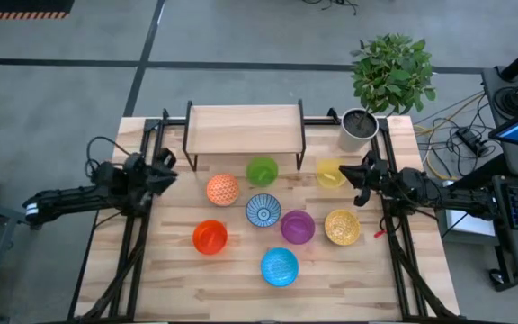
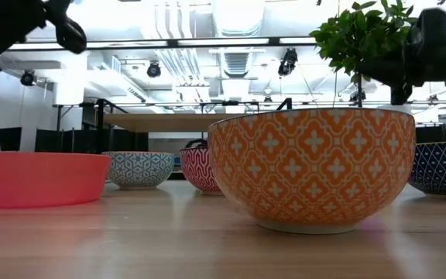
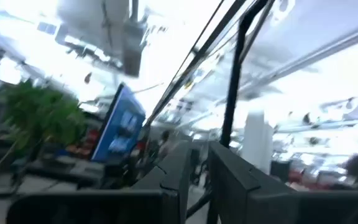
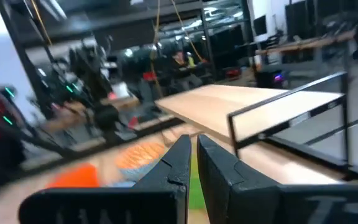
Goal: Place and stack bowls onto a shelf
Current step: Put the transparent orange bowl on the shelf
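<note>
Several small bowls stand upright on the slatted tabletop in front of the shelf (image 1: 245, 126). Among them are a green one (image 1: 262, 170), a yellow one (image 1: 330, 173), an orange patterned one (image 1: 223, 189), a blue-white patterned one (image 1: 263, 210), a purple one (image 1: 297, 227), a gold one (image 1: 342, 227), a red-orange one (image 1: 210, 237) and a light blue one (image 1: 279, 266). The shelf's board is bare. My left gripper (image 1: 167, 169) hovers at the left edge, tipped upward and slightly open, holding nothing. My right gripper (image 1: 353, 175) hovers at the right edge beside the yellow bowl, shut, pointing toward the shelf (image 4: 253, 106).
A grey pot (image 1: 358, 129) with a leafy plant (image 1: 392, 72) stands at the far right corner, close to the shelf's right end. Black frame rails run along both side edges of the table. Bare wood lies along the near edge.
</note>
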You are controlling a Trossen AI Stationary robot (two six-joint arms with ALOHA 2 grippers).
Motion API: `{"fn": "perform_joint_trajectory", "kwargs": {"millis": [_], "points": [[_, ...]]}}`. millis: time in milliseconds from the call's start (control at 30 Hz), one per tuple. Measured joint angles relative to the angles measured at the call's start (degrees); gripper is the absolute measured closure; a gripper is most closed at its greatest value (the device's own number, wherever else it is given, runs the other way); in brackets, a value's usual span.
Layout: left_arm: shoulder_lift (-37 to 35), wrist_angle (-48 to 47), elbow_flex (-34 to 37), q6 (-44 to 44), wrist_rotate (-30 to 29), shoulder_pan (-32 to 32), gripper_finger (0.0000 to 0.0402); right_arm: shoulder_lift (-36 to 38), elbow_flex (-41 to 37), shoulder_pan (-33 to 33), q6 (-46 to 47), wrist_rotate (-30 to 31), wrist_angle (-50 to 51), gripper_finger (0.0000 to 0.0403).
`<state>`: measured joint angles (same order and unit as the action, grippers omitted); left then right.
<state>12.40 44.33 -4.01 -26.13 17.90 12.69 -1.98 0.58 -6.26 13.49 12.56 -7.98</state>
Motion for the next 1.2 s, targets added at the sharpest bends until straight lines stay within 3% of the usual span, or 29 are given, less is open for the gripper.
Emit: {"fn": "perform_joint_trajectory", "kwargs": {"millis": [100, 233, 433, 533, 633, 800, 900, 1000, 1200], "points": [[0.49, 1.46, 0.0, -0.55, 0.05, 0.0, 0.0361, -0.07, 0.0, 0.0, 8.3, -2.32, -3.28, 0.0385], [2.15, 1.61, 0.0, -0.02, -0.4, 0.0, 0.0361, -0.09, 0.0, 0.02, 9.92, -2.51, -5.43, 0.0385], [7.73, 1.31, -0.72, 1.39, -9.89, 0.0, 0.0361, -0.09, 0.0, 0.0, 9.12, -2.01, -8.62, 0.0385], [11.21, -1.98, -4.59, 1.66, -11.15, 0.09, 0.0361, -0.09, 0.0, 0.0, 9.14, -0.46, -8.68, 0.0385], [14.89, -14.3, -11.59, 2.96, -9.47, 0.07, 0.0361, -0.09, 0.0, -0.02, 9.1, 0.74, -8.72, 0.0385], [23.54, -51.46, -28.91, 10.76, -10.78, 0.07, 0.0361, -0.12, 0.22, -0.02, 7.95, 2.83, -8.64, 0.0385], [30.25, -67.77, -37.44, 13.27, -12.36, 0.0, 0.0361, -0.77, 2.38, -0.02, 4.69, 3.99, -8.18, 0.0385], [36.78, -75.66, -42.61, 13.46, -12.42, -0.31, 0.0361, -1.71, 6.06, -0.02, 1.99, 4.01, -7.01, 0.0385], [47.78, -79.31, -46.75, 12.27, -12.17, -3.3, 0.0361, -5.03, 12.4, 0.0, 3.4, 3.95, 4.96, 0.0385]]}}
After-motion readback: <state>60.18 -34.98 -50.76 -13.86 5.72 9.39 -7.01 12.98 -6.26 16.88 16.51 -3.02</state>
